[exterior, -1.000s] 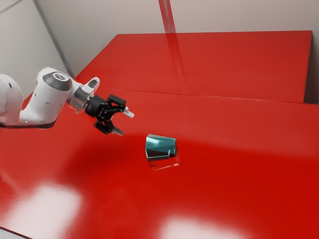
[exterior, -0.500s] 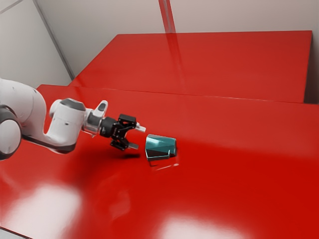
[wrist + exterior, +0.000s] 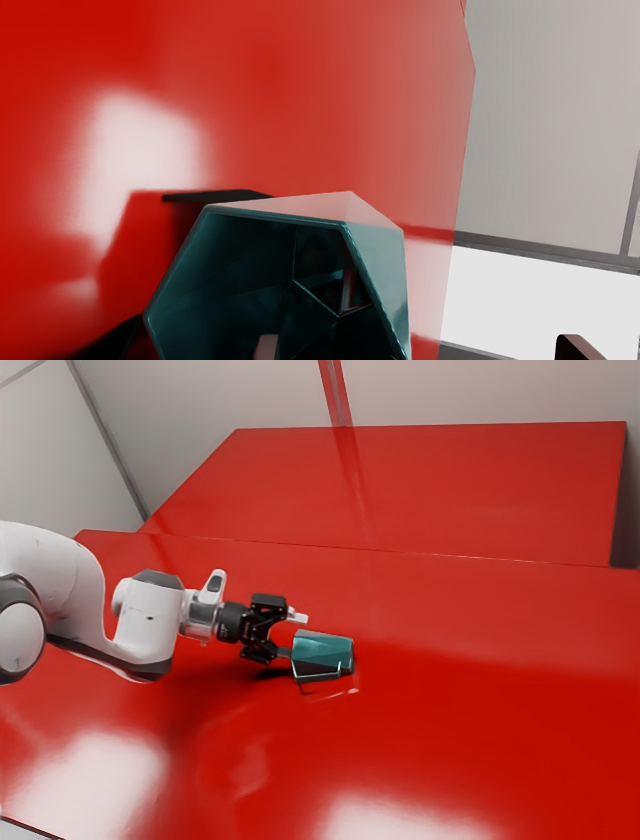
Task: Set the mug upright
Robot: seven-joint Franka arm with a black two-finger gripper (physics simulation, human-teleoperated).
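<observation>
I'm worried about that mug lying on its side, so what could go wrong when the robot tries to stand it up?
The gripper is open, with one finger at the mug's mouth and the other outside its wall. Closing might pinch just that wall, so the mug could twist or slip. Pushing forward might bump the mug and slide it along the shiny table.

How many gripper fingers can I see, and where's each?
2: one finger at the open mouth of the mug, the other finger out past the mug's side.
</observation>
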